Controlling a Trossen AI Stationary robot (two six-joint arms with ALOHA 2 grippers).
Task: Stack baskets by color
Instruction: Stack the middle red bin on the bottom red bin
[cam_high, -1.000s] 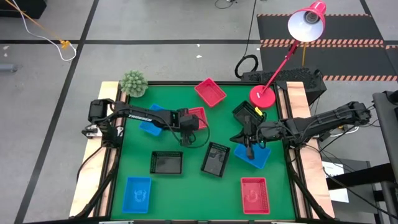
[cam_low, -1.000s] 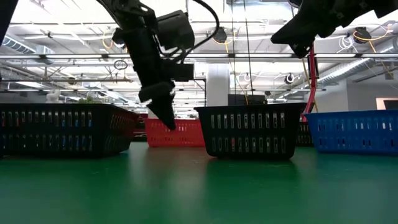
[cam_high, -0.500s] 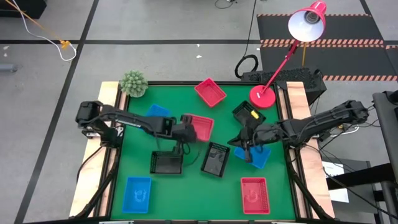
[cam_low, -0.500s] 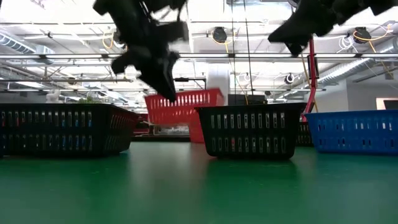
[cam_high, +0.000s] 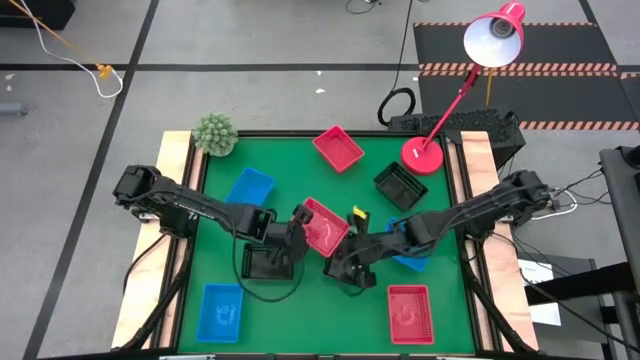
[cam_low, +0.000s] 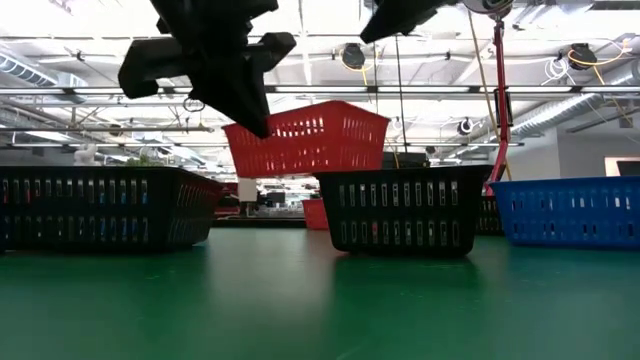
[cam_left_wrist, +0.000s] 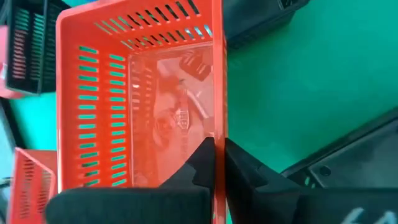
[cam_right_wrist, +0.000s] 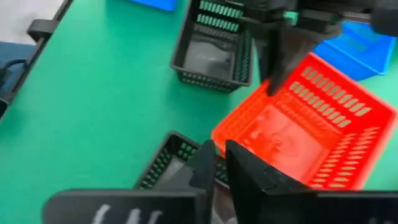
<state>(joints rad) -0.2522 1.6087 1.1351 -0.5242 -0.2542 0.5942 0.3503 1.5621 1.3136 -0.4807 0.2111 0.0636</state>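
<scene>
The left gripper (cam_high: 297, 229), at centre frame, clamps 1 red basket (cam_high: 322, 226) by its rim (lifted clear); the right gripper (cam_high: 352, 262), just beside, looks nearly closed, empty.

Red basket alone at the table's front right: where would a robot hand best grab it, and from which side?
The front-right red basket sits alone, flat, open side up. Best guess: come straight down and pinch one thin side wall at the rim, one finger inside, one outside. The left gripper holds the lifted red basket that way.
</scene>
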